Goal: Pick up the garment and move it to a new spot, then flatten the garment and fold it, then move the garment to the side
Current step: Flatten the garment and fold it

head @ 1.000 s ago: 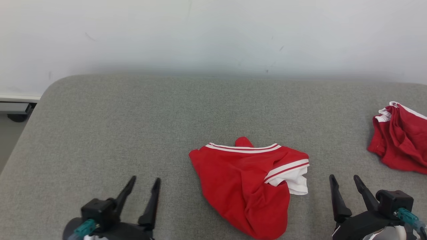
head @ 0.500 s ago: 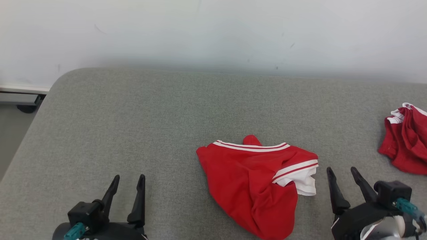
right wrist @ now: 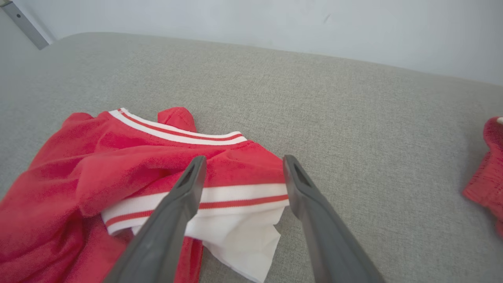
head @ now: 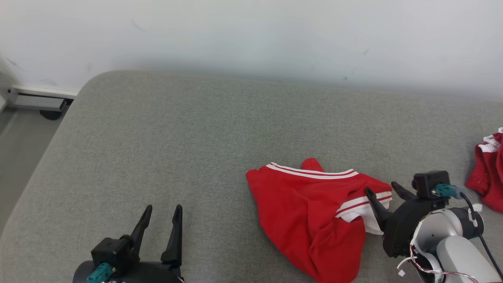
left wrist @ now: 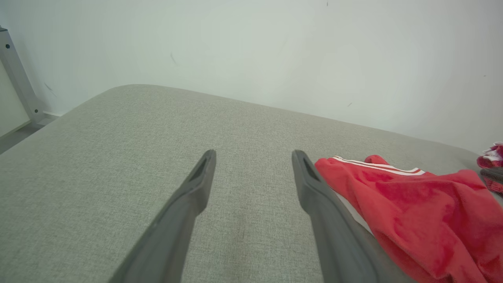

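Right gripper (head: 380,188), fingers spread and empty, has advanced from beside the garment (head: 310,212) onto its striped, white-edged corner (right wrist: 235,196), which now lies between and just below the fingertips; contact cannot be told. Left gripper (head: 163,207), likewise spread and empty, stays back, with the garment well off to its right on the grey cushion (head: 196,137). Judged stage: approach for the first pick-up, grasp not yet made.

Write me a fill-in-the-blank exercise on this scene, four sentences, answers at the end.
1. The crumpled garment on the grey surface is mostly ____ with white stripes.
2. The right end effector, at the garment's striped edge, has its jaws ____.
3. The left end effector is over bare surface on the garment's ____ side.
4. A second garment lies at the head view's far ____ edge.

Answers: red; open; left; right
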You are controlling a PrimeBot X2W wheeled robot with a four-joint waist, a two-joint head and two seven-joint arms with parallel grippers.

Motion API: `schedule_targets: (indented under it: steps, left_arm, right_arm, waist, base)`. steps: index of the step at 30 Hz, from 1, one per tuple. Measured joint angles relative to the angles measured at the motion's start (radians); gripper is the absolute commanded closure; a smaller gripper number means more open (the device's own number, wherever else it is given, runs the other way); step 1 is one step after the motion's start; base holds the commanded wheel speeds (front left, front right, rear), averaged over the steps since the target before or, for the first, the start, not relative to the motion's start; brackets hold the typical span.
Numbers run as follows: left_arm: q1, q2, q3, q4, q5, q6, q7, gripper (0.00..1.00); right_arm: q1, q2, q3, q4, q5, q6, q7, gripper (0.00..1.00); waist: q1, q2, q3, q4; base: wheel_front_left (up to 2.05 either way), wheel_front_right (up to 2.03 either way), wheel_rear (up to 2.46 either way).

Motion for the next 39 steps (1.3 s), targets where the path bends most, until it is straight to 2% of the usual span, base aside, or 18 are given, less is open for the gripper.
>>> schedule_targets:
  steps: [4,10,11,12,13,18,22,29,39]
  left_arm:
    - [-0.001,-0.010,-0.004,0.000,0.000,0.000,0.007,0.00]
    - [-0.015,-0.024,-0.007,-0.001,0.001,0.000,0.013,0.00]
    - [-0.015,-0.023,-0.007,-0.001,0.001,0.000,0.013,0.00]
    - [-0.015,-0.024,-0.007,-0.001,0.001,0.000,0.015,0.00]
    - [-0.014,-0.024,-0.004,-0.001,0.001,0.000,0.015,0.00]
    - [-0.011,-0.021,0.023,0.000,0.001,0.000,0.015,0.00]
    - [-0.007,-0.021,0.025,0.002,0.001,0.000,0.015,0.00]
    - [0.013,-0.019,0.033,-0.002,0.001,0.000,0.015,0.00]
    - [0.031,-0.024,0.021,-0.016,0.007,0.000,0.024,0.00]
  right_arm:
    - [-0.038,-0.017,0.038,0.072,-0.005,0.032,0.093,0.00]
    - [-0.086,-0.037,0.068,0.144,-0.016,0.049,0.186,0.00]
    - [-0.094,-0.037,0.074,0.154,-0.016,0.050,0.198,0.11]
    - [-0.099,-0.037,0.076,0.164,-0.015,0.053,0.204,0.60]
    - [-0.105,-0.038,0.083,0.175,-0.016,0.058,0.212,1.00]
    - [-0.148,-0.036,0.086,0.191,-0.014,0.067,0.213,1.00]
    - [-0.156,-0.042,0.053,0.178,-0.005,0.067,0.168,1.00]
    - [-0.066,-0.078,-0.025,0.097,0.018,0.055,0.056,1.00]
    - [0.207,-0.071,-0.113,-0.075,0.032,-0.024,-0.073,1.00]
  waist:
    - [0.0000,0.0000,0.006,0.019]
    - [0.0000,0.0000,0.014,0.050]
    - [0.0000,0.0001,0.016,0.054]
    - [0.0000,0.0000,0.017,0.058]
    - [0.0000,0.0000,0.018,0.062]
    - [0.0000,0.0000,0.017,0.057]
    - [0.0000,0.0000,0.009,0.037]
    - [-0.0002,0.0000,-0.011,-0.007]
    - [-0.0002,0.0000,-0.025,-0.072]
  base:
    - [0.00,0.00,0.00]
    - [0.00,0.00,0.00]
    - [0.00,0.00,0.00]
    - [0.00,0.00,0.00]
    - [0.00,0.00,0.00]
    - [0.00,0.00,0.00]
    - [0.00,0.00,0.00]
    - [0.00,0.00,0.00]
    - [0.00,0.00,0.00]
